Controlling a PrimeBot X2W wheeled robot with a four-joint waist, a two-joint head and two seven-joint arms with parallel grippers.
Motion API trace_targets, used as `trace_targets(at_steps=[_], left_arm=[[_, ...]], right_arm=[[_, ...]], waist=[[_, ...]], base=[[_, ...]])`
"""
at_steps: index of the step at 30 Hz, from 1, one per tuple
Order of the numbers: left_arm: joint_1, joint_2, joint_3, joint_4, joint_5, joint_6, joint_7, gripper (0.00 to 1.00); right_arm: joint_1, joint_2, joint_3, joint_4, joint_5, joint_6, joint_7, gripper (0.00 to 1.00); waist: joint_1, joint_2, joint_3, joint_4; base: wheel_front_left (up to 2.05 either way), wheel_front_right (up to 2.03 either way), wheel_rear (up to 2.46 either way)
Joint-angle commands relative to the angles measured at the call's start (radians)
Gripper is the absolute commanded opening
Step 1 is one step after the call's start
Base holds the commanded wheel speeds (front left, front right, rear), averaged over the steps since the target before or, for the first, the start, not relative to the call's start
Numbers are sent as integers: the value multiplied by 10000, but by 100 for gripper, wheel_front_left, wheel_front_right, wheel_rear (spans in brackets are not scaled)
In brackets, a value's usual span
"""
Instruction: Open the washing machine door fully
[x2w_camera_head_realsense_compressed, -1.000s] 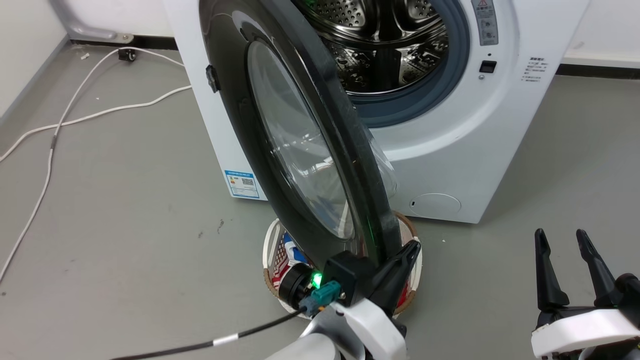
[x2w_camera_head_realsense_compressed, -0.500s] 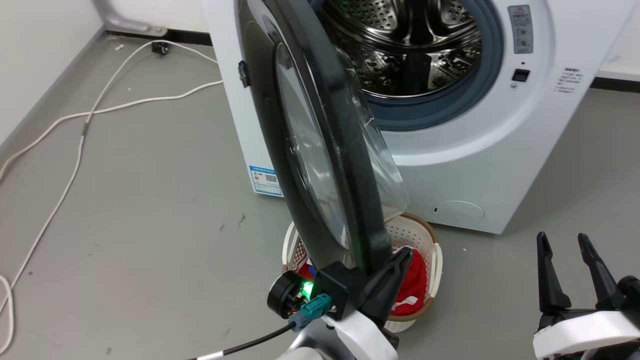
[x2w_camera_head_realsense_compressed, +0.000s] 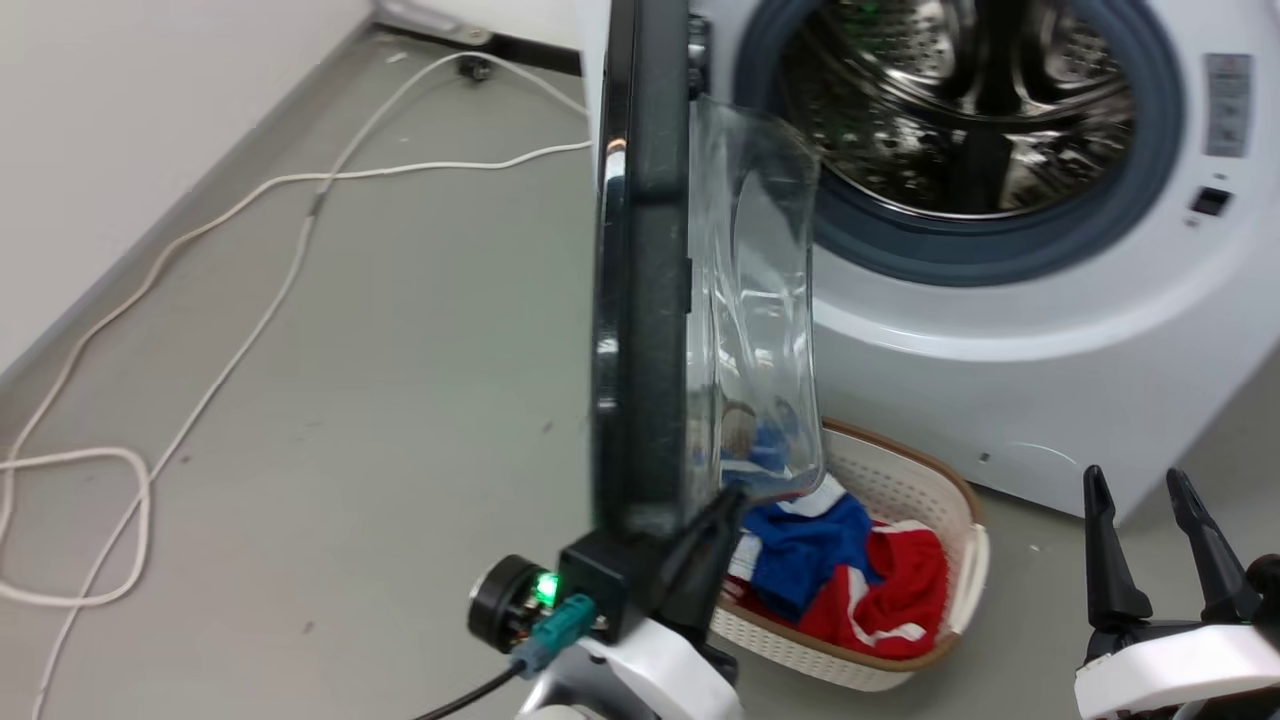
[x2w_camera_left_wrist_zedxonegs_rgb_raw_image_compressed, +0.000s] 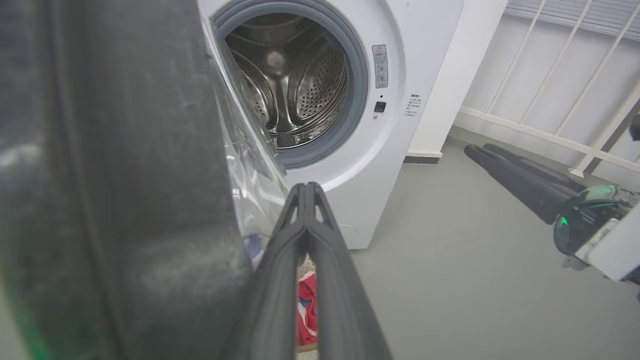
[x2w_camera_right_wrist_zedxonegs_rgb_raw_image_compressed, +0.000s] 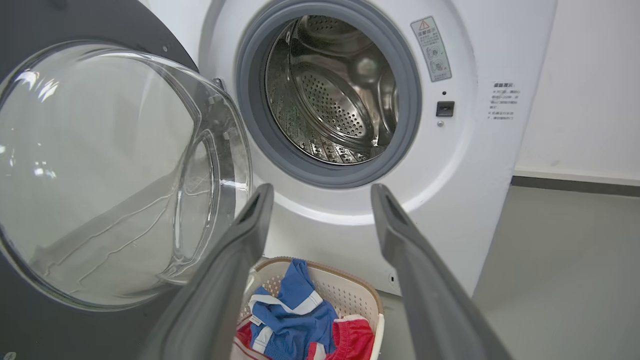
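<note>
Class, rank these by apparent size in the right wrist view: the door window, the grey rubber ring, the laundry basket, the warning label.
1. door window, enlarged by its nearness to the camera
2. grey rubber ring
3. laundry basket, partly hidden
4. warning label

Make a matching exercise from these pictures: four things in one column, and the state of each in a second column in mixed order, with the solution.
1. washing machine door
2. left gripper
3. right gripper
4. basket

A. open, touching nothing
B. holds red and blue clothes
C. shut, fingers beside the door's edge
D. swung out, edge-on in the head view

Pairs: 1-D, 2-C, 3-A, 4-B.
</note>
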Motion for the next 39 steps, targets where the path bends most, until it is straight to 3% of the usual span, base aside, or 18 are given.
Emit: trace_targets(at_steps=[1, 10, 20, 29, 39], left_arm=[[120, 232, 223, 93, -33, 170, -75, 0], [612, 751, 1092, 39, -460, 457, -548, 0], [1044, 1502, 2932, 689, -1139, 300, -1021, 0], [721, 1657, 4933, 2027, -1534, -431, -1120, 0], [-233, 1206, 7068, 3757, -1120, -1690, -1127, 0]], right_arm=[[-26, 9, 0, -40, -63, -2, 57, 100], [-100, 8, -41, -163, -89, -2, 143, 100], [-175, 8, 59, -476, -228, -2, 397, 100], [-361, 8, 135, -851, -504, -2, 690, 100], [-771, 8, 182, -1067, -734, -2, 901, 100]], waist=[[0, 0, 3, 356], [0, 0, 53, 1378], [0, 0, 272, 1479], [0, 0, 741, 1176], [0, 0, 1421, 1031]], base=[[0, 0, 0], [0, 0, 0], [0, 0, 0], [0, 0, 0], [0, 0, 0]])
